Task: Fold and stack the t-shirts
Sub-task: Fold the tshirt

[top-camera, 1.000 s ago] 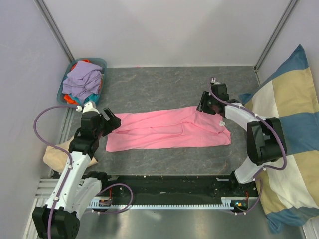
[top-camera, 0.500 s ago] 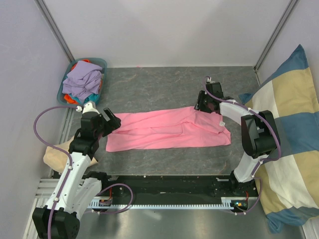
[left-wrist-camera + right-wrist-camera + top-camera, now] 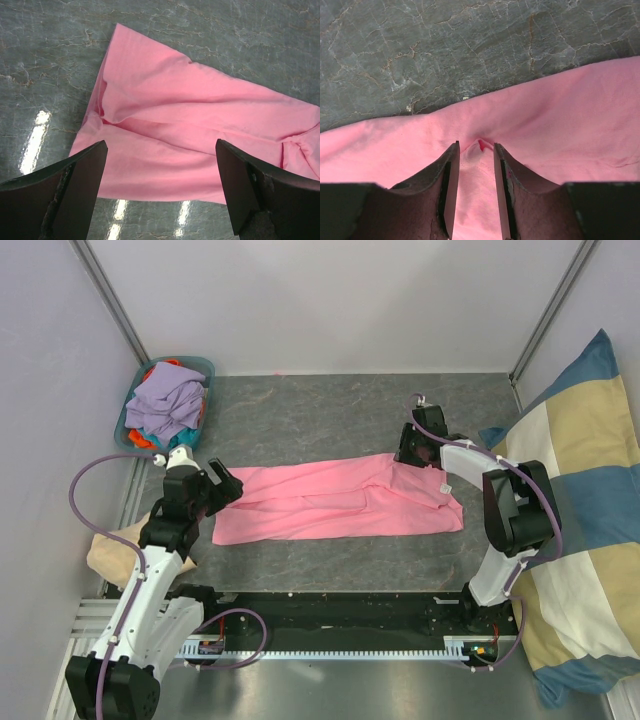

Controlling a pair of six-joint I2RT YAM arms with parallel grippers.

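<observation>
Blue-and-cream checked cushion (image 3: 590,510) sat at the right edge. Teal basket (image 3: 200,363) was upper left, beige pad (image 3: 100,558) lower left, grey stone-pattern table (image 3: 330,410) centre.

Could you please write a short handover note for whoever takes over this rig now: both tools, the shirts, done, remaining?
Left tool: open, above the left end of the pink t-shirt, holding nothing.
Right tool: jaws narrow, closing around a pucker at the shirt's far edge, right end.
Pink t-shirt: a long band on the table, apparently folded lengthwise.
Other t-shirts: heaped unfolded in the basket, far left.
Left to do: fold the pink one across, then the rest; no stack visible yet.
</observation>
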